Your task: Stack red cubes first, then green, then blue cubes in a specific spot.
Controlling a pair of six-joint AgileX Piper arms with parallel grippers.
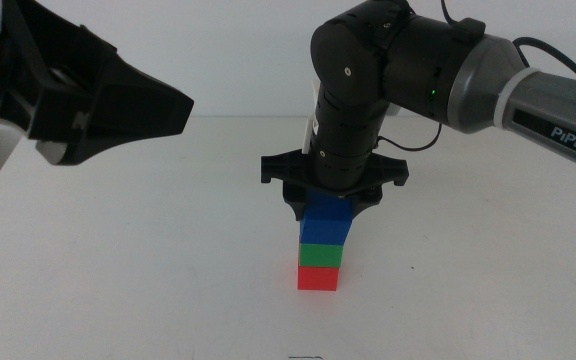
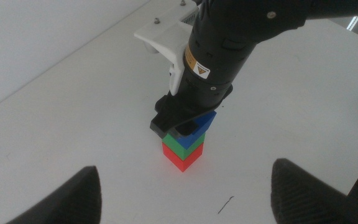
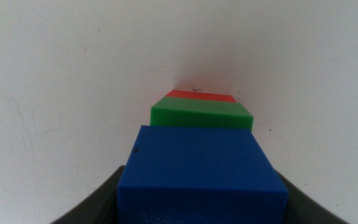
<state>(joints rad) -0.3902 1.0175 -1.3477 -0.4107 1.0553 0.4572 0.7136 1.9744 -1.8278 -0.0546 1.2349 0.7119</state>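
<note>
- Right gripper [image 1: 330, 203] closed on the blue cube [image 1: 326, 223], one dark jaw on each side, pointing straight down over the stack.
- Blue cube sitting on top of the green cube [image 1: 322, 254], touching it, edges roughly in line.
- Green cube resting on the red cube [image 1: 319, 277], which lies flat on the white table [image 1: 148, 280].
- Stack standing upright, directly beneath the right arm's wrist, with bare tabletop all around it.
- Left gripper [image 2: 185, 190] held raised, well apart from the stack on the left arm's side, jaws spread wide with nothing between them.
- Small dark mark [image 2: 225, 204] on the table near the stack, seen from the left wrist.
</note>
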